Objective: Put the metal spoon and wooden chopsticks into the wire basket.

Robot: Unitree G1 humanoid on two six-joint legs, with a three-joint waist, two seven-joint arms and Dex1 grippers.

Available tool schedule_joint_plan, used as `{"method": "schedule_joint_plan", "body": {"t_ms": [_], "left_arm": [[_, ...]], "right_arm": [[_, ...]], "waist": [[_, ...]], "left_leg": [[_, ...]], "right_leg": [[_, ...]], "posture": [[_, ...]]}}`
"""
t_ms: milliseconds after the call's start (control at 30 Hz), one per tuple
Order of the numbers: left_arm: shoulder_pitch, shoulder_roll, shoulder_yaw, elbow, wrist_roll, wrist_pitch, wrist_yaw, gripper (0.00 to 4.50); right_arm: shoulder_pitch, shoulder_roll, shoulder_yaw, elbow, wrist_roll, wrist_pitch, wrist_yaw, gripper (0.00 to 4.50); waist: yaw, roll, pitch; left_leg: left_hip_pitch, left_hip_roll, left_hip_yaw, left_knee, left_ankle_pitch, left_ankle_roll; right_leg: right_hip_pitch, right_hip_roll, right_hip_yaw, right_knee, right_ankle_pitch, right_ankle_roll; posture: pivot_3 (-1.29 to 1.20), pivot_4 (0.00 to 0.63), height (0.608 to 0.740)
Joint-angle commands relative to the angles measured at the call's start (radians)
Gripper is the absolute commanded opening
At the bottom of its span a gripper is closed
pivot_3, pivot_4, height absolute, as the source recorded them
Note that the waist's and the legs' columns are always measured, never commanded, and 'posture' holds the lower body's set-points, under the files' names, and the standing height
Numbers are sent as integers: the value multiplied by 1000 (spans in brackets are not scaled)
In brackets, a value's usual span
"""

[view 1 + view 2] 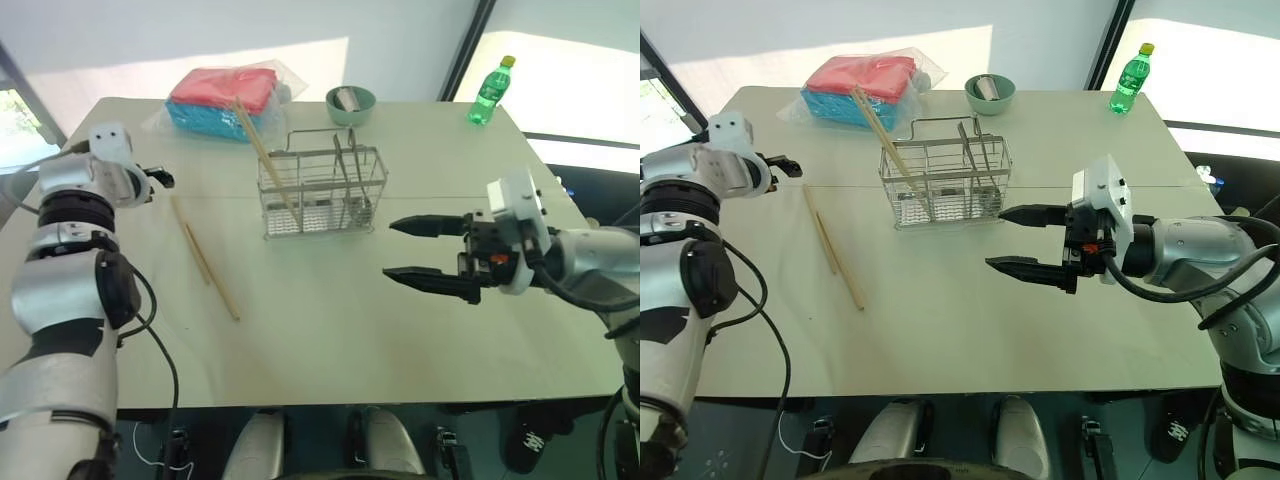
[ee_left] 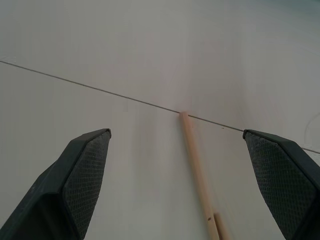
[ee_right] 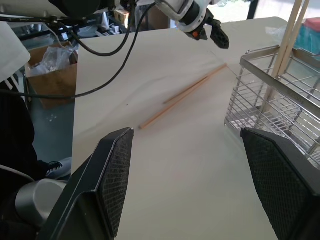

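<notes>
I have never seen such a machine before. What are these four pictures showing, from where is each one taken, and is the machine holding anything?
This is a humanoid robot with two arms, each ending in a gripper of two black fingers. Two pictures come from cameras in its head, looking down over a pale table. The other two come from cameras on its wrists, looking along the fingers.

The left gripper is open and holds nothing; it hangs over the ends of two wooden chopsticks lying flat on the table. The right gripper is also open and empty, and points toward the wire basket.

In the basket, another pair of chopsticks leans at one end, and thin metal pieces stand at the other; I cannot tell whether one is the spoon. Behind are a green bowl, a pink and blue packet and a green bottle.
</notes>
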Motion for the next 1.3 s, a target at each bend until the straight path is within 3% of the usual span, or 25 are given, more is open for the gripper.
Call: {"method": "schedule_joint_plan", "body": {"t_ms": [33, 867, 1000, 1300], "left_arm": [[-30, -3, 28, 29, 0, -51, 47, 4500], [11, -89, 155, 120, -31, -130, 247, 4500], [13, -89, 160, 120, -26, -129, 246, 2661], [32, -100, 168, 124, -26, -145, 239, 2661]], "right_arm": [[11, -2, -40, -32, 47, 8, -27, 3521], [97, 10, -79, -79, 126, 3, -177, 3521], [97, 8, -93, -86, 165, 9, -199, 3575], [79, 2, -111, -76, 231, 16, -256, 3575]], "waist": [[0, 0, 0], [1, -1, 0], [1, -1, 0], [1, -1, 0]], "left_leg": [[0, 0, 0, 0, 0, 0], [0, 0, 1, 0, 0, 0], [0, 0, 1, 0, 0, 0], [0, 0, 1, 0, 0, 0]], "right_leg": [[0, 0, 0, 0, 0, 0], [0, -1, 0, -2, 0, 0], [0, -1, 0, -2, 0, 0], [0, -1, 0, -2, 0, 0]], "posture": [[0, 150, 667], [0, 150, 667], [0, 150, 667], [0, 150, 667]]}}
